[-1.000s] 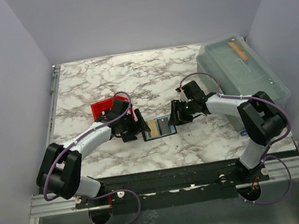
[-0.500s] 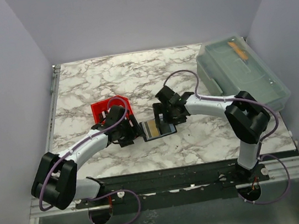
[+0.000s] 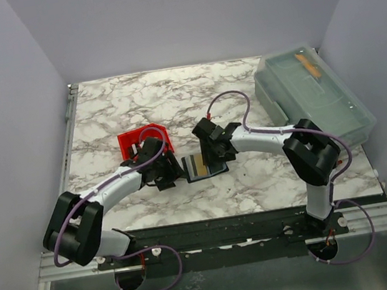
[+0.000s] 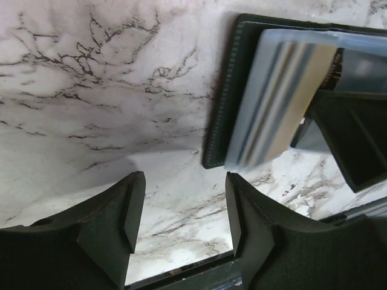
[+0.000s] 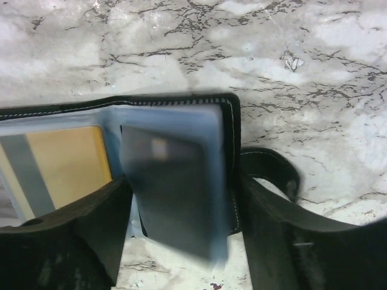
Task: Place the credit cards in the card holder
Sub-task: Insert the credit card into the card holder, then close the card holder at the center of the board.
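Note:
The black card holder (image 3: 201, 167) lies open on the marble between my two grippers. In the right wrist view its left sleeve holds a yellowish card (image 5: 69, 164) with a grey strip. A clear sleeve with a dark card (image 5: 175, 193) stands raised and blurred between my fingers. My right gripper (image 3: 209, 151) (image 5: 181, 235) is open over the holder's right half. My left gripper (image 3: 169, 174) (image 4: 184, 211) is open and empty over bare marble just left of the holder's stitched edge (image 4: 221, 90). The stack of sleeves (image 4: 278, 96) shows beyond it.
A small red tray (image 3: 135, 139) sits just behind my left gripper. A large translucent lidded box (image 3: 312, 92) stands at the back right. The holder's strap loop (image 5: 272, 169) lies on the marble to its right.
My right gripper has moved left from beside the holder to over its right half. A sleeve with a dark card has risen. My left gripper has shifted slightly left.

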Robot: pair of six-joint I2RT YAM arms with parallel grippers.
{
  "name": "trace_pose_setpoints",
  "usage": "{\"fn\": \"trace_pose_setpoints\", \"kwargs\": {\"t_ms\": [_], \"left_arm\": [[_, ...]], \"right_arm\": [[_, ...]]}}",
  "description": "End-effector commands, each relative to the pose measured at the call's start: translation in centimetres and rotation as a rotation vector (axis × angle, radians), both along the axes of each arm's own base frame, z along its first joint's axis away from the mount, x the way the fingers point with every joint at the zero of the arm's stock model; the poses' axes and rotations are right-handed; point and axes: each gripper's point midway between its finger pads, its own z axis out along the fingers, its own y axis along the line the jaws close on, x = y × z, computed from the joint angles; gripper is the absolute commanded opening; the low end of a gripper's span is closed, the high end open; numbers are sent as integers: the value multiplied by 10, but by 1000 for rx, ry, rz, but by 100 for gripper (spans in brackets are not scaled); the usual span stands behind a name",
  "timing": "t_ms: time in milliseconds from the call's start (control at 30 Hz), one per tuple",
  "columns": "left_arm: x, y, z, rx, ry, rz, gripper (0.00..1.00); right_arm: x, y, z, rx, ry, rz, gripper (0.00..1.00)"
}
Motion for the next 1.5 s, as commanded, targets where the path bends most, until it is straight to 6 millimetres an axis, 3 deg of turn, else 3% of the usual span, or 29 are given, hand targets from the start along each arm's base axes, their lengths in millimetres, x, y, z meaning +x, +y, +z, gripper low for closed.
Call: {"fn": "trace_pose_setpoints", "kwargs": {"t_ms": [0, 233, 367, 633, 900, 1000, 1167, 1300, 1467], "left_arm": [[7, -10, 0, -37, -7, -10, 58], [18, -28, 0, -123, -30, -14, 52], [23, -39, 8, -195, -70, -13, 64], [26, -38, 2, -187, -65, 14, 70], [20, -31, 1, -177, -70, 22, 73], [15, -28, -3, -162, -62, 13, 71], [11, -25, -3, -147, -58, 1, 68], [9, -24, 0, -142, -62, -15, 68], [10, -22, -4, -130, -51, -13, 68]], "right_arm": [[-34, -14, -39, -38, 120, 9, 63], [-40, 2, -34, 88, 117, 50, 63], [-43, 10, -28, 157, 114, 79, 72], [-38, 6, -5, 213, 72, 90, 89], [-36, 8, 38, 292, 24, 154, 88], [-32, 1, 52, 274, -10, 151, 81], [-25, -32, 49, 121, -19, 52, 79], [-27, -42, 44, 86, -12, 25, 85], [-19, -55, 24, 10, -18, -10, 78]]}}
